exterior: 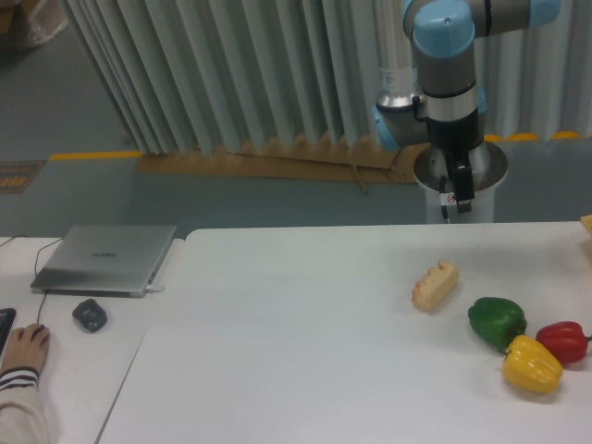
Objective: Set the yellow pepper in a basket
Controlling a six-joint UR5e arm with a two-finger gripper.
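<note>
A white table [305, 324] filled the lower part of the view. At its 9 o'clock stood a second white desk [69, 370], touching it. Behind them, at 12 o'clock, a grey-green floor [102, 199] reached to long pale curtains [231, 69]. A yellow line [92, 155] ran on the floor at 10 o'clock. The light was soft and even.

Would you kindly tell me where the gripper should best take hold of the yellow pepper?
Probably from above, across the middle of the yellow pepper, fingers closing front to back. The red pepper and green pepper crowd its far side, so the near and outer flanks look freer. The gripper is far off.
</note>
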